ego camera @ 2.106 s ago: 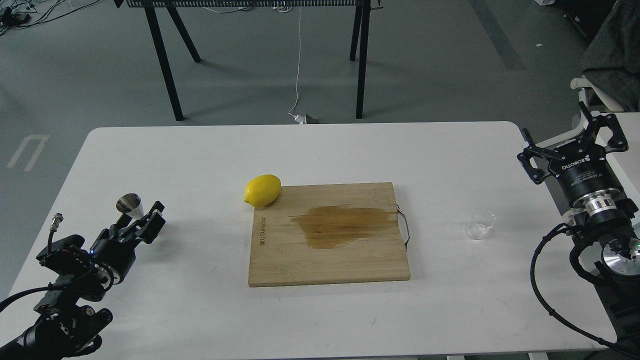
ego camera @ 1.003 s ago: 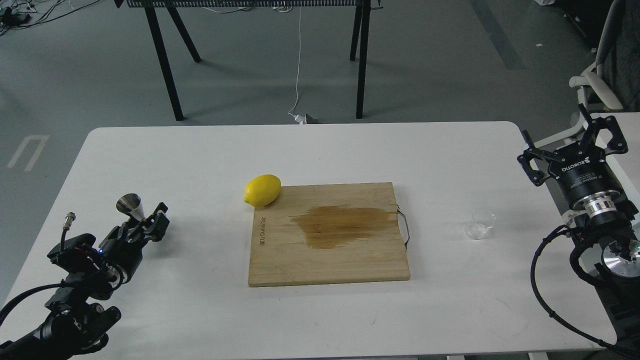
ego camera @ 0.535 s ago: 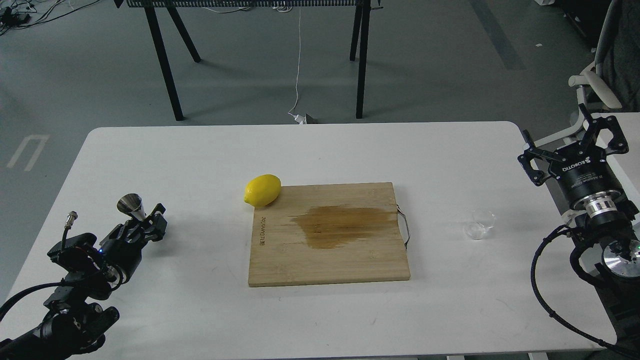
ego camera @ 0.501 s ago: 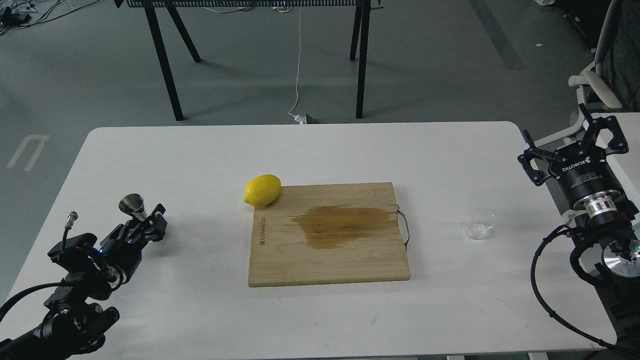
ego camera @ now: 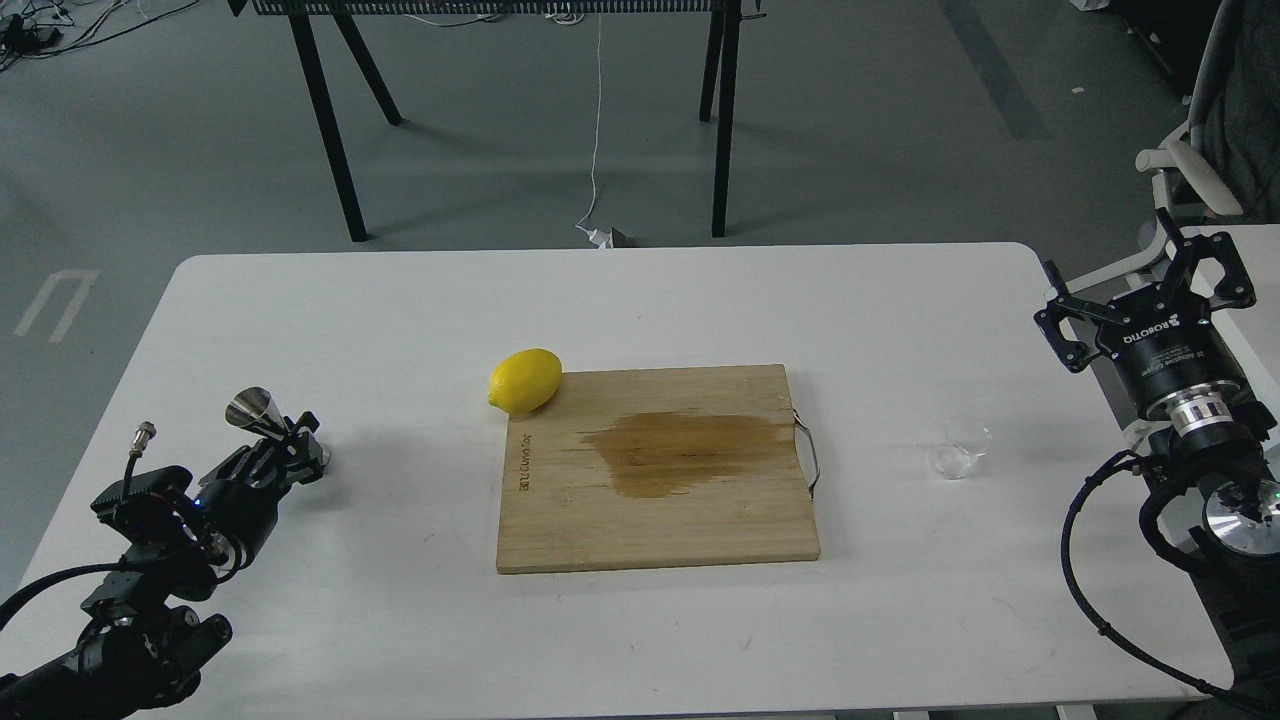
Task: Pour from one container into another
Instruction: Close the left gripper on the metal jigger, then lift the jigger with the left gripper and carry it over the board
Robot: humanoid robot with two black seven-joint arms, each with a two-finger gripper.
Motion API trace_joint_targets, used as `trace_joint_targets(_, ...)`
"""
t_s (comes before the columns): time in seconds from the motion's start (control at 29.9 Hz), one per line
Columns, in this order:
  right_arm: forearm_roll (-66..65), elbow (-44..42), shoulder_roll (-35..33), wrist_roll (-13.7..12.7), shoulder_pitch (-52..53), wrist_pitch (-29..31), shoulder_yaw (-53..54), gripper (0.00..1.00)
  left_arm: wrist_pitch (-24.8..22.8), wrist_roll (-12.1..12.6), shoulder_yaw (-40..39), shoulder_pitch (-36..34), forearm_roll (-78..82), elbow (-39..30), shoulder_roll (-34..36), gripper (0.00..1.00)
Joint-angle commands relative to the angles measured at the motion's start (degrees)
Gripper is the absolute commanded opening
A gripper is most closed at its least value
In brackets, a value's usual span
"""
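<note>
On the white rectangular surface (ego camera: pixel 400 300) the left tool (ego camera: pixel 296 447) sits low near the left edge, its two dark fingers pressed together on the narrow waist of the shiny stainless-steel hourglass-shaped jigger (ego camera: pixel 250 410), which leans up and to the left out of the grip so that its open cone mouth faces away from the centre. The small clear glass cup (ego camera: pixel 957 447), round and low, stands on the surface well to the right, apart from both arms and just beyond the metal handle at the right edge of the rectangular bamboo cutting board (ego camera: pixel 655 470). A darker brown wet-looking patch (ego camera: pixel 680 450) spreads across the middle of that board. A bright yellow lemon (ego camera: pixel 525 380) lies touching the board's far left corner. The right tool (ego camera: pixel 1145 285) hangs above the right edge of the surface, its black fingers spread wide apart and gripping nothing, well clear of the glass cup.
</note>
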Motion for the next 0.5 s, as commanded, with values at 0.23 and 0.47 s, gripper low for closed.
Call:
trace_joint_targets(0.23,0.00,0.00,0.00,0.01,-0.01,0.00,0.08,0.99,-0.01,0.01,0.02,-2.16,0.08,0.03,0.67,0.11)
trace_joint_targets(0.47,0.00,0.00,0.00,0.01,0.08,0.00,0.08,0.99,-0.01,0.01,0.11,-7.96,-0.09,0.03,1.64,0.11)
